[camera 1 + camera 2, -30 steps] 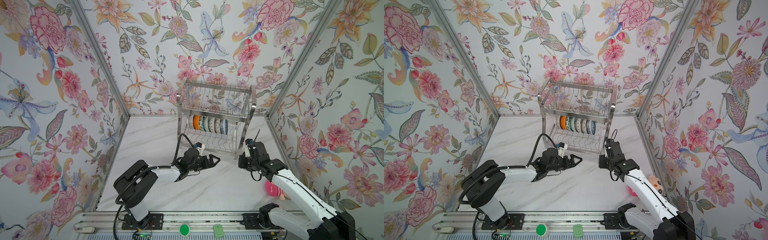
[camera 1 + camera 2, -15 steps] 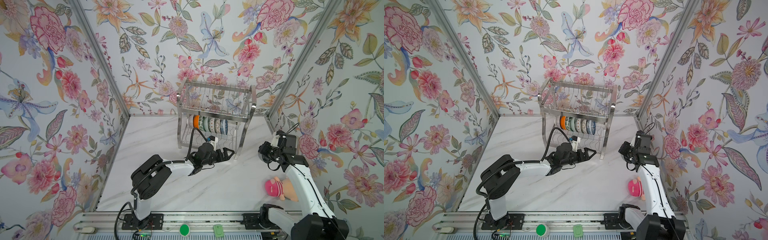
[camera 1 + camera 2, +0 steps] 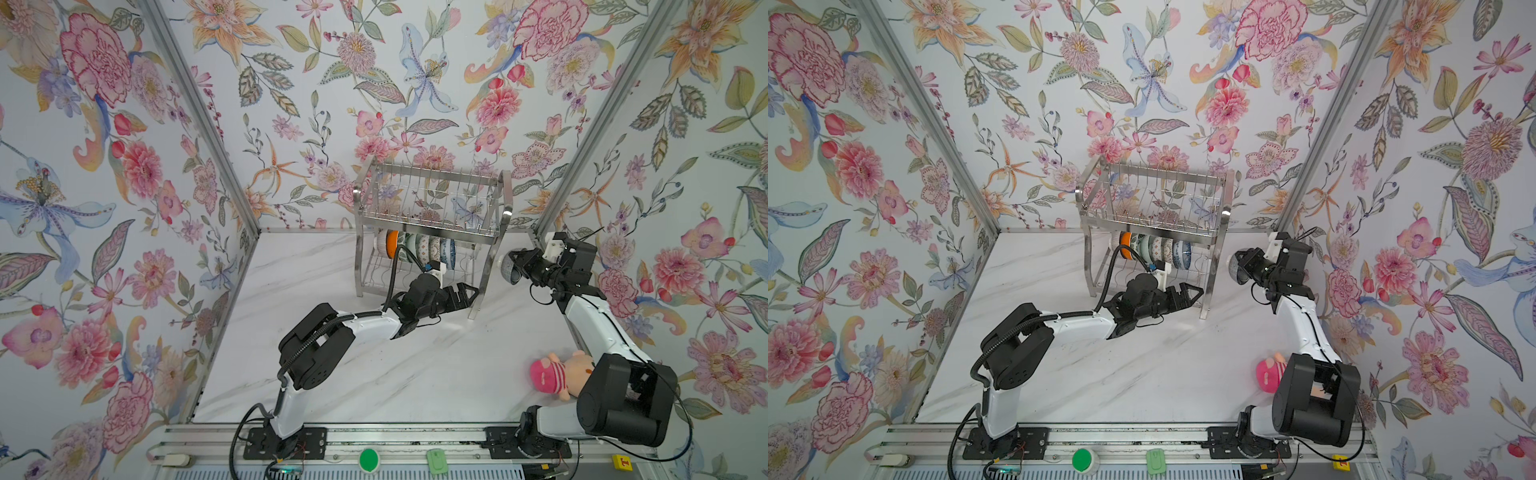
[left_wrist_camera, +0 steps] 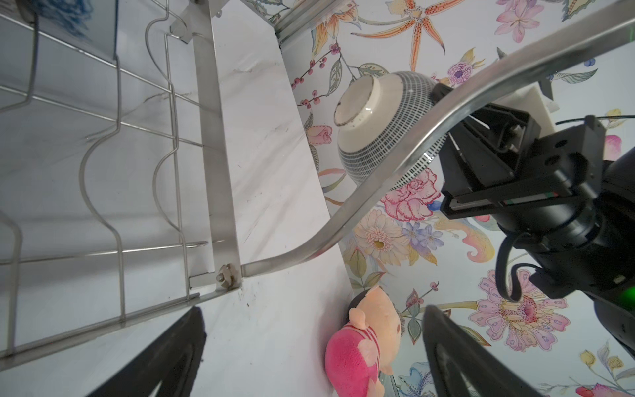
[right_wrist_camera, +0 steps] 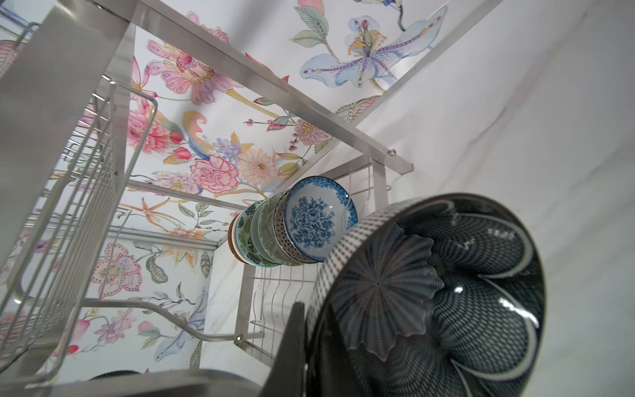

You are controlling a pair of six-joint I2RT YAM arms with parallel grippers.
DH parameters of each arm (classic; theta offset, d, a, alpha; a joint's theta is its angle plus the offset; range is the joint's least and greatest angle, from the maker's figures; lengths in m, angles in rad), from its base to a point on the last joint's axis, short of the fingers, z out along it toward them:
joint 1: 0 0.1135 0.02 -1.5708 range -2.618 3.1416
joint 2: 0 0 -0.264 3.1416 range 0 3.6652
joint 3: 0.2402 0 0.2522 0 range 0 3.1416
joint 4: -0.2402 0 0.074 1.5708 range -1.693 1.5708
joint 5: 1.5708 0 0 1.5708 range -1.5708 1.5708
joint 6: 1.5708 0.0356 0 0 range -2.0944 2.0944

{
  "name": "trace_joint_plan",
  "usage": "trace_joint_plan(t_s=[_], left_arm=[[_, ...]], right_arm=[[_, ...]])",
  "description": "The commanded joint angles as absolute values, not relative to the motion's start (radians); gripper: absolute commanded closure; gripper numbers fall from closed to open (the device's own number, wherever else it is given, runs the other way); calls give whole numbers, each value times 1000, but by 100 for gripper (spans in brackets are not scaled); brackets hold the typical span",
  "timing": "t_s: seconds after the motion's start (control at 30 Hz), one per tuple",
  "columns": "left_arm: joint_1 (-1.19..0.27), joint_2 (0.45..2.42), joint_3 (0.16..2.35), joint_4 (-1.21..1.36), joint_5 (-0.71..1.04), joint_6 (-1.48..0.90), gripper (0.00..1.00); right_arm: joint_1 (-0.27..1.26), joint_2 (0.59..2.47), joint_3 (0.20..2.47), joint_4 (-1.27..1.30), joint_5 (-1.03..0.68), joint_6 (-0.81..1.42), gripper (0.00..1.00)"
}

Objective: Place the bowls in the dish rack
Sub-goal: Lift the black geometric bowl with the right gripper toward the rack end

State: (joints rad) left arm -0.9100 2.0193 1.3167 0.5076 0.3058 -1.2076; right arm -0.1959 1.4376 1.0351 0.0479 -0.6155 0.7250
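The left gripper [image 3: 467, 296] gapes wide, empty, by the front right leg of the shiny two-tier steel wire dish rack [image 3: 432, 195]. Perhaps six patterned bowls [image 3: 419, 249] stand edgewise on its lower tier. Near the far right corner of the white marble table [image 3: 374, 374], the right gripper [image 3: 517, 266] pinches the rim of a dark navy patterned bowl [image 3: 508, 270].

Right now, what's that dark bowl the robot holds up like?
The dark bowl looks glazed ceramic: navy inside with pale petal outlines and mesh lines, grey-and-white checks outside, a cream foot ring. It hangs tipped on its side in the air beside the right end of the dish rack, not touching it. Only the right gripper touches it, jaws shut on its rim.
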Motion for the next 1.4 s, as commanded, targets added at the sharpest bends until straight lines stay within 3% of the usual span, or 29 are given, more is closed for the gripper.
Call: trace_joint_plan(t_s=[0.0,0.2,0.97,1.37], left_arm=[[-916,2046,1365,461,295,-1172,1],[-901,2044,1378,441,298,-1164,1],[-867,1970,1306,399,287,-1132,1],[-853,1938,1261,403,283,-1128,1]], right_arm=[[-186,1468,1091,267,-716,801,100],[-180,1568,1094,491,-777,926,100],[-49,1854,1130,968,-828,1196,100],[-16,1987,1168,1025,-837,1206,100]])
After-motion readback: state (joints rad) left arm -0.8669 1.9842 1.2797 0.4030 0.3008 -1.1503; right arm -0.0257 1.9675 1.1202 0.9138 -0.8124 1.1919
